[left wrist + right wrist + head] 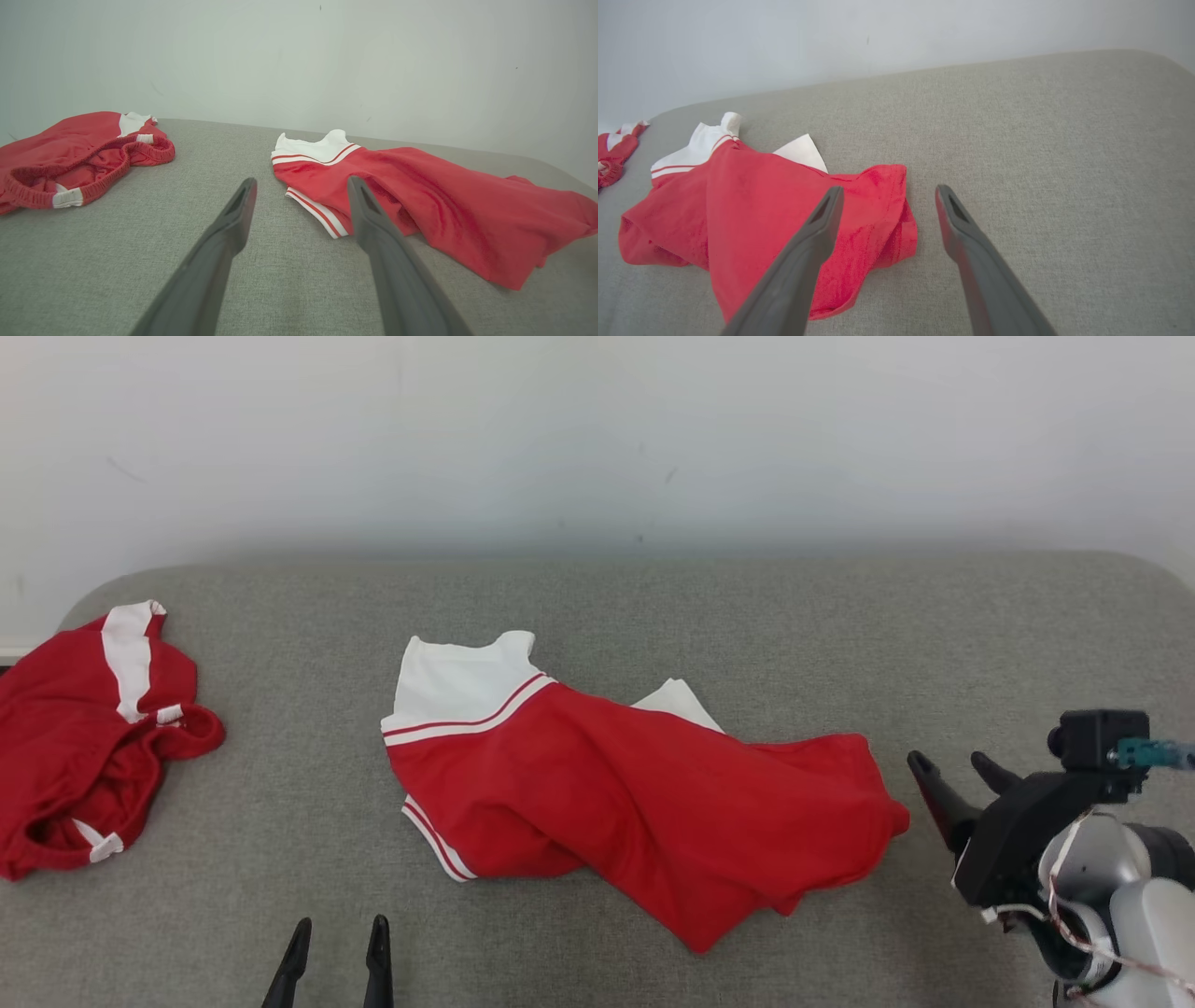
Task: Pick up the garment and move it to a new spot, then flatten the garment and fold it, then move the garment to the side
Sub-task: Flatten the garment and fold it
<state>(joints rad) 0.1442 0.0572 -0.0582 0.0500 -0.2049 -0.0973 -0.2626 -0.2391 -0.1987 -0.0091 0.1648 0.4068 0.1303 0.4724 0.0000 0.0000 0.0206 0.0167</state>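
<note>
While the garment (644, 803) lies rumpled at the centre of the grey surface (653, 607), with the left fingers (378, 961) spread wide and empty at its seven o'clock and the right fingers (938, 798) likewise at its three o'clock, flattening, folding and setting aside are judged not yet done.

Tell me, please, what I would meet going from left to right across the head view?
crumpled red garment → left gripper, open → spread red and white garment → right gripper, open, all over the grey surface.
</note>
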